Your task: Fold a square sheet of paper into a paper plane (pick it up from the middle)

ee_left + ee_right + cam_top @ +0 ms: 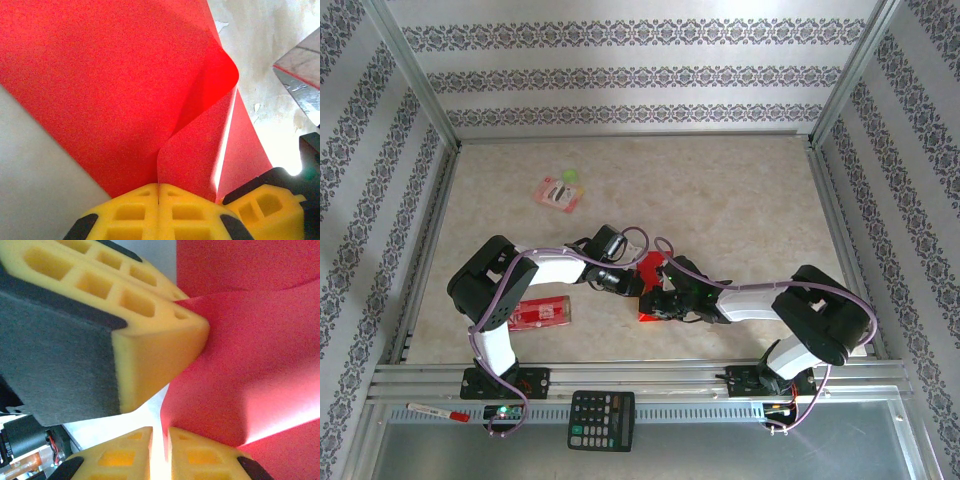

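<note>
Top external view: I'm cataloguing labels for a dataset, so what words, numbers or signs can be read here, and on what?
No text here can be read.
White print on the red packet: too small to read.
Print on the pink packet: blurred.
Key marks on the calculator: too small to read.
The square sheet of paper: plain red, no print.

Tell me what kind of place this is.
Likely a robot test booth: metal frame around the tabletop, wallpaper panels as walls, left arm and right arm bolted at its near edge.
</note>
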